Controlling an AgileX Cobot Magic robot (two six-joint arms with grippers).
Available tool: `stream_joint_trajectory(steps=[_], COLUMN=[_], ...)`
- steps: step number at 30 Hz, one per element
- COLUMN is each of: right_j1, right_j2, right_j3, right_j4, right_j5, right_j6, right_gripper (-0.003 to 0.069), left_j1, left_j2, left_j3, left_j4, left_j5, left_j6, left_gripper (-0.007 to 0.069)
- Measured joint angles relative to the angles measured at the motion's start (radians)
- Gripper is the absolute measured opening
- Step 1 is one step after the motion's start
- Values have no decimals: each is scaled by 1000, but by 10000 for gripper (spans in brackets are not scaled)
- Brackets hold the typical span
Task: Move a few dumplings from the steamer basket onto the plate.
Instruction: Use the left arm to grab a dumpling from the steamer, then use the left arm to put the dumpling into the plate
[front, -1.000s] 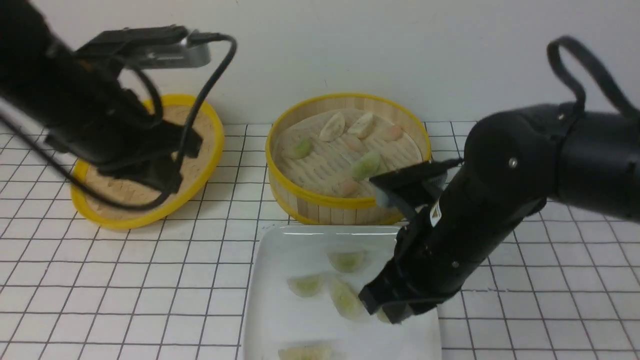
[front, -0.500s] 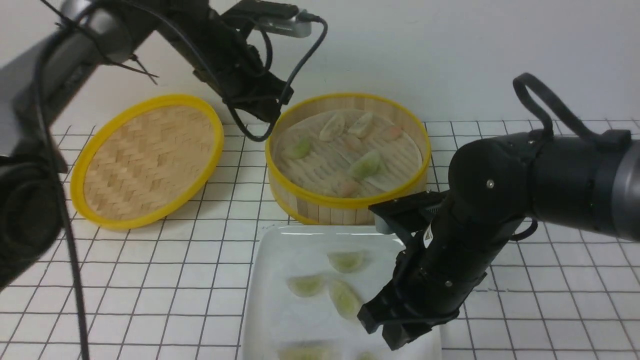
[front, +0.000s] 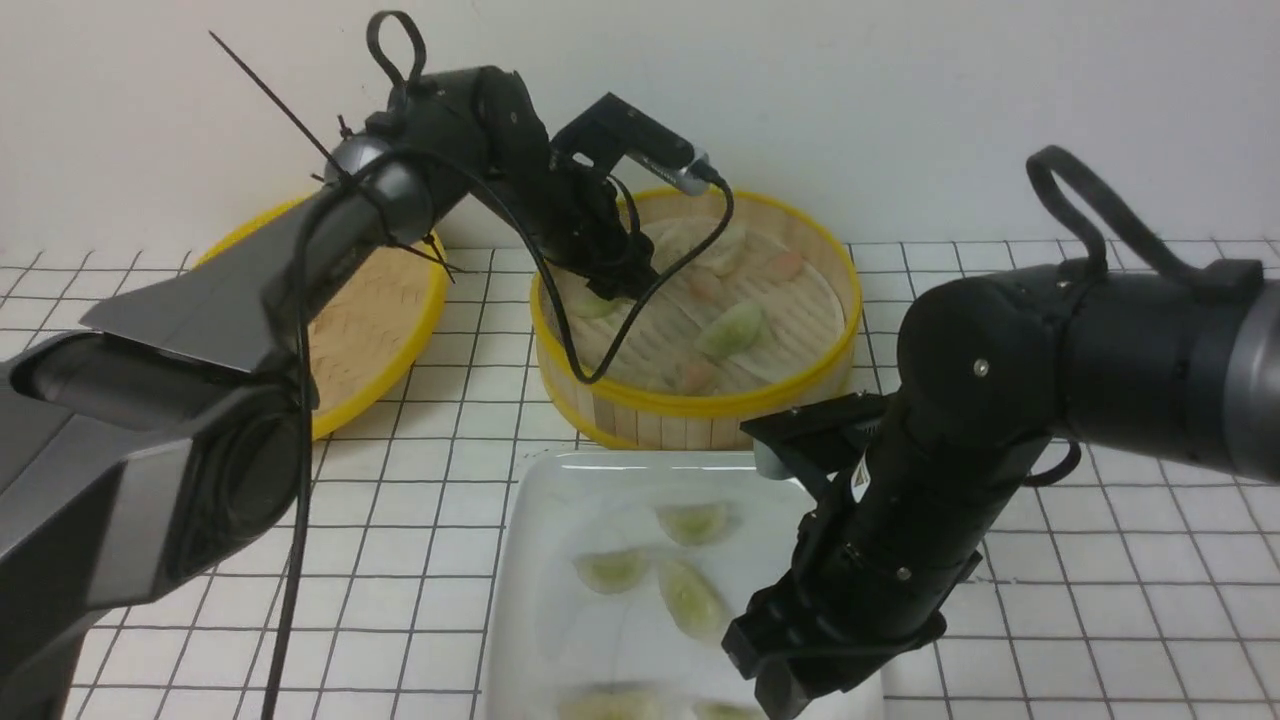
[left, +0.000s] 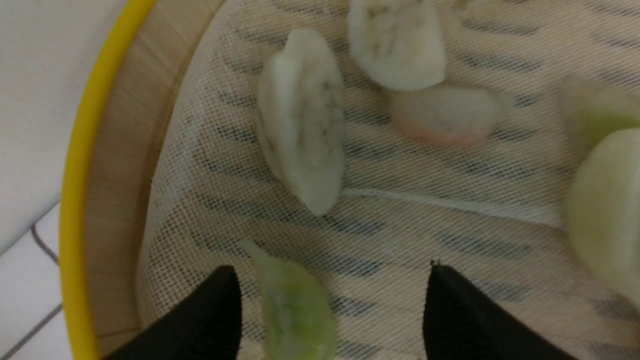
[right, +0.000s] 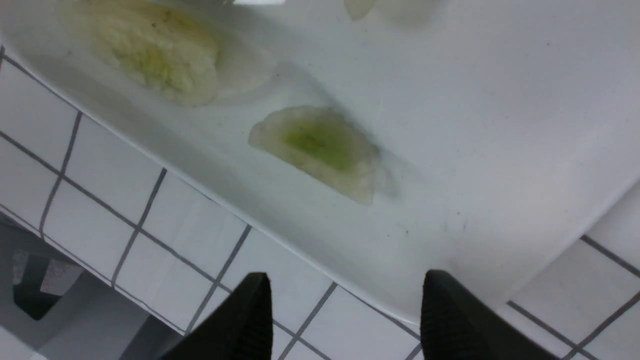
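The steamer basket (front: 812, 385) stands at the table's middle back. My left gripper (front: 612, 290) is open and low inside its left side. In the left wrist view my left gripper (left: 332, 312) straddles a green dumpling (left: 295, 310), which lies close to one finger (left: 215, 320). A second green dumpling (front: 735, 328) lies mid-basket. The white plate (front: 550, 640) in front holds several green dumplings (front: 690, 598). My right gripper (front: 785, 690) is open and empty over the plate's near right corner. In the right wrist view my right gripper (right: 342, 315) hangs above the plate's rim (right: 500, 125), near one dumpling (right: 320, 150).
The woven yellow-rimmed lid (front: 370, 320) lies left of the basket, partly behind my left arm. Opaque white dumplings (left: 302, 120) and pink-filled ones (left: 440, 117) lie on the basket's mesh liner. The left camera cable (front: 640, 300) hangs into the basket. A white wall stands close behind.
My left arm swung from above the lid to the basket and lowered its open gripper around a green dumpling. My right gripper opened over the plate's near right corner; another dumpling shows there.
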Motion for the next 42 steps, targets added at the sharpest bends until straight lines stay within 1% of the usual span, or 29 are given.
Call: stream_joint_trajectory(steps=[3,7,10,11,12,13,14,15,16,18,21,26,28,30,32,33,34,36,37,38,40,41,42], right_j1=[0,0,0,0,0,0,0,0,0,0,0,0,0,0,0,0,0,0,0,0,0,0,0], right_j2=[0,0,0,0,0,0,0,0,0,-5,-31,-165,-250,-347,-443,-520,-553,-674,-685,-758,-839,-915,-961], right_j3=[0,0,0,0,0,0,0,0,0,0,0,0,0,0,0,0,0,0,0,0,0,2,8], right_j4=[0,0,0,0,0,0,0,0,0,-1,-1,-26,-51,-85,-118,-149,-165,-230,-243,-287,-350,-406,-432], right_j5=[0,0,0,0,0,0,1,3,10,22,34,35,32,28,26,22,15,-6,-9,-22,-25,-25,-23], right_j6=[0,0,0,0,0,0,0,0,-5,-5,-5,-5,7,20,30,46,55,105,116,152,202,253,281], right_gripper=[371,371,371,371,371,371,371,371,372,372,372,358,339,314,290,267,253,211,207,183,153,125,106], left_j1=[0,0,-2,-3,-3,-3,-3,-3,-3,-5,-11,-13,-13,-14,-14,-14,-14,-15,-15,-23,-36,-57,-78], left_j2=[16,32,40,44,45,45,45,45,45,43,31,-57,-117,-183,-254,-309,-339,-425,-425,-519,-595,-675,-726], left_j3=[-1,-4,-8,-8,-8,-8,-8,-8,-13,-28,-63,-154,-204,-240,-248,-251,-251,-216,-209,-130,-32,99,205], left_j4=[37,48,52,53,55,59,61,63,70,86,103,109,115,116,116,111,103,79,79,67,62,54,41], left_j5=[-9,-9,-8,-8,-8,-5,-1,1,12,47,146,298,368,393,401,408,412,413,413,413,413,413,413], left_j6=[-6,-9,-10,-11,-13,-14,-15,-16,-16,-18,-44,-103,-111,-127,-165,-218,-241,-316,-324,-377,-414,-436,-443], left_gripper=[449,449,428,379,364,296,249,223,181,187,187,187,187,187,187,187,187,187,187,187,187,187,187])
